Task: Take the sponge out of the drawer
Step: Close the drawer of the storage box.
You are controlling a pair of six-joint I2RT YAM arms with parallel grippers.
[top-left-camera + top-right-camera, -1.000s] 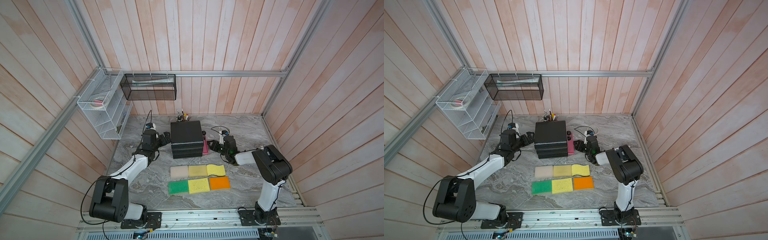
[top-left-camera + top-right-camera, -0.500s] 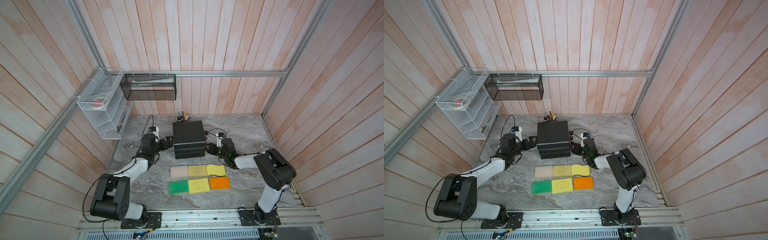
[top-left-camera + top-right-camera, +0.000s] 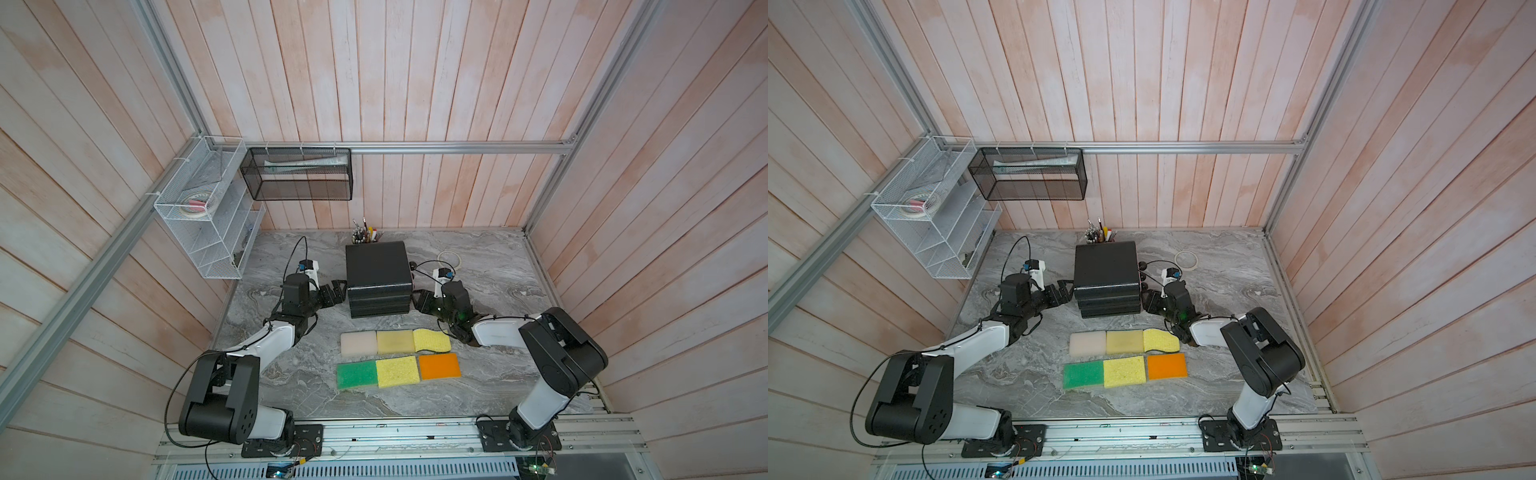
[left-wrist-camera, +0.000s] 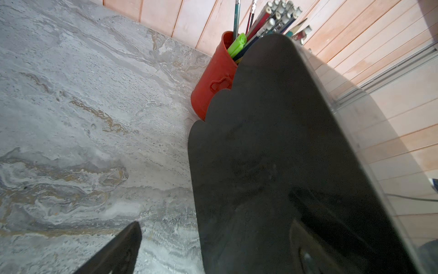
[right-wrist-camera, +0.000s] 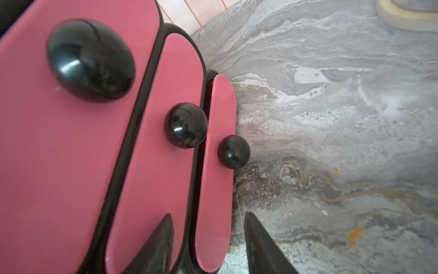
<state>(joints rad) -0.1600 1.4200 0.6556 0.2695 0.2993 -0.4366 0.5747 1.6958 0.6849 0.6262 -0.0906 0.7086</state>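
On the marble table (image 3: 478,374) the black drawer cabinet (image 3: 376,266) has its three pink drawers (image 5: 151,166) pushed in, hiding any sponge inside. Six sponges (image 3: 397,371) lie in two rows before it. A red cup (image 4: 213,78) behind it holds pens (image 4: 260,19). The left gripper (image 3: 334,291) gapes wide beside the cabinet. The right gripper (image 5: 207,214), jaws half apart, grips nothing.

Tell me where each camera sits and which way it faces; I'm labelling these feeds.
Both top views: high above the robot's bases, looking down on the drawer unit, sponges, both arms, left hand and right hand.
Left wrist: on the left arm, facing along the unit's side toward the red pen cup; two fingertips show.
Right wrist: on the right arm, facing the pink drawer fronts and knobs; two fingertips show.
Shared: both wrist views show the unit and marble table.
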